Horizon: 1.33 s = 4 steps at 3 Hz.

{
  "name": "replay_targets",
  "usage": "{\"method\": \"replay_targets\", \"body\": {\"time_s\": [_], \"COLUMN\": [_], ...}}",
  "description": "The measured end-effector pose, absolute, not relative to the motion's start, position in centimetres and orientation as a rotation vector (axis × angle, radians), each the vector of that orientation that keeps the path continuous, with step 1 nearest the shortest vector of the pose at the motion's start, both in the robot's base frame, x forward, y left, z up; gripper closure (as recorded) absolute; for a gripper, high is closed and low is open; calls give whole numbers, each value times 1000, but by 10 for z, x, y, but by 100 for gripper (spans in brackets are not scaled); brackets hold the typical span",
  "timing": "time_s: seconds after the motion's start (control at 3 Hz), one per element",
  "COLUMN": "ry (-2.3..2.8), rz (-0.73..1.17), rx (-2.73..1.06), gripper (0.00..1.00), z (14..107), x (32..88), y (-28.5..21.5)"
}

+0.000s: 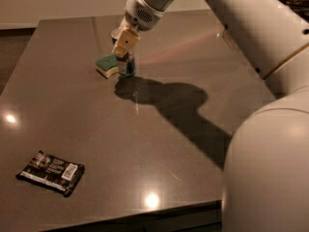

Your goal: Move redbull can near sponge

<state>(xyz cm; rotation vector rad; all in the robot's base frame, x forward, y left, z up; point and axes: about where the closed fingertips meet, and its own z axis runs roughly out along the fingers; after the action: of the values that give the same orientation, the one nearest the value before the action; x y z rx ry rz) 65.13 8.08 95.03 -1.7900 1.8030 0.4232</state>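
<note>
Camera view, looking down over the robot's white arm (227, 13): the pincer (123, 47) hangs over the far middle of the dark bench (159, 144), opening around the redbull can (127, 66). One tan finger (126, 40) lies across the front of the can's upper half, so only the blue and silver lower part shows beneath it. The can stands roughly upright, with its base at the bench surface, though whether it rests there or sits a hair above cannot be told.

Just to the can's left lies the sponge (107, 65), green side up over a pale yellow edge. Sponge and can are close enough to appear touching.

A dark shadow (164, 98) of the arm and pincer starts at the foot of the can and spreads toward the near right across the glossy top.

Well apart from all this, at the near left corner of the bench, a flat black snack wrapper (50, 172) lies with a small white label showing.

Two bright spots of reflected light sit on the bench, one at the left edge (9, 118) and one near the front edge (152, 200).

The robot's rounded white body (265, 173) fills the lower right of the scene.
</note>
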Motion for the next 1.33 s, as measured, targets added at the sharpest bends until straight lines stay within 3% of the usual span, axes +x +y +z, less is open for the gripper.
{"method": "replay_targets", "body": {"time_s": [1.0,1.33], "ry": [1839,1839], "rz": [440,443], "rx": [-1805,-1808], "gripper": [12,0], "z": [930,928], "x": [670,670], "y": [96,98]}}
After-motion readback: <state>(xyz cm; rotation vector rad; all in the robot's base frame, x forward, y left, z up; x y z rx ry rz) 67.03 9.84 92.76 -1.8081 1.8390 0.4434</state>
